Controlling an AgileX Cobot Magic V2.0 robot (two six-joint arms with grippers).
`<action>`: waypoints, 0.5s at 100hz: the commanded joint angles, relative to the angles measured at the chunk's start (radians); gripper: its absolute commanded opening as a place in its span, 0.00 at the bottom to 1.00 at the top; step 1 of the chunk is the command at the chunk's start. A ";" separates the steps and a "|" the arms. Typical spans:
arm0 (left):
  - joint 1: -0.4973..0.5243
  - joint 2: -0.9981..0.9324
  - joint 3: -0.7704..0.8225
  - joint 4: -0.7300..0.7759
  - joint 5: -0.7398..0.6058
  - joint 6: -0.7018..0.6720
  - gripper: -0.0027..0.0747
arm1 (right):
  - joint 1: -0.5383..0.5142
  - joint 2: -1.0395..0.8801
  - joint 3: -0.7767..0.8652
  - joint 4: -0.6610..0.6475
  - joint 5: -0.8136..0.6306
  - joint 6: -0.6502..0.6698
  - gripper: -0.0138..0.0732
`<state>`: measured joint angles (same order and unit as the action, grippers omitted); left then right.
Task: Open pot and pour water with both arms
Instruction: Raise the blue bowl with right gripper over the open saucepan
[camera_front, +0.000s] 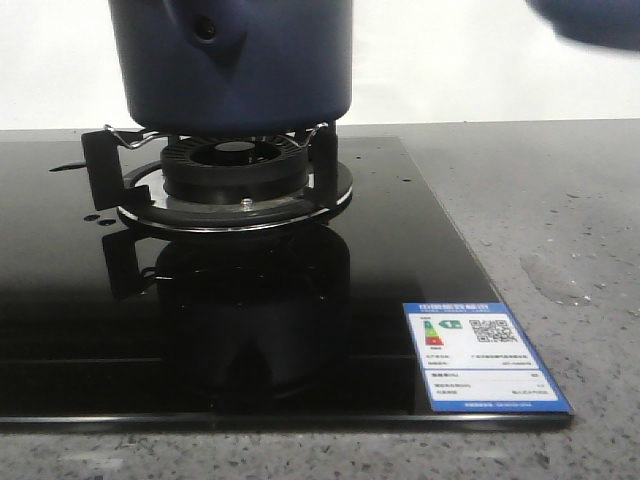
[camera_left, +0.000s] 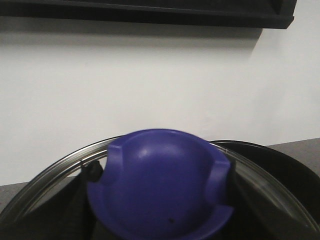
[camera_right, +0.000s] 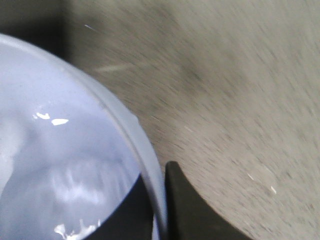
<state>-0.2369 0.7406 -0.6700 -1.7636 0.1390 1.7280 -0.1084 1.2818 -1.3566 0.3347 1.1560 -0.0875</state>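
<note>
Pot (camera_front: 232, 65) sits on the burner stand (camera_front: 232, 175) of the black glass cooktop (camera_front: 200, 330) in your front view, handle toward you; a blurred blue shape (camera_front: 590, 20) hangs at the upper right. Your left wrist view shows the glass lid (camera_left: 260, 175) with its blue knob (camera_left: 160, 185) low in the frame; the claw is hidden, so you cannot tell its state. Your right wrist view shows a pale blue bowl (camera_right: 60, 165) whose rim your right fingers (camera_right: 187, 210) seem to straddle, apparently pinching it. You look to be carrying the bowl.
</note>
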 joint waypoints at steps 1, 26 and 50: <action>-0.011 -0.010 -0.034 -0.025 0.034 0.002 0.36 | 0.030 0.015 -0.137 0.060 0.015 -0.006 0.09; -0.011 -0.010 -0.034 -0.025 0.036 0.002 0.36 | 0.135 0.212 -0.477 0.090 0.110 0.029 0.09; -0.011 -0.010 -0.034 -0.025 0.036 0.002 0.36 | 0.282 0.383 -0.747 0.073 0.070 0.047 0.09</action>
<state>-0.2369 0.7406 -0.6700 -1.7636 0.1390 1.7287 0.1309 1.6569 -1.9991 0.3777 1.2722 -0.0552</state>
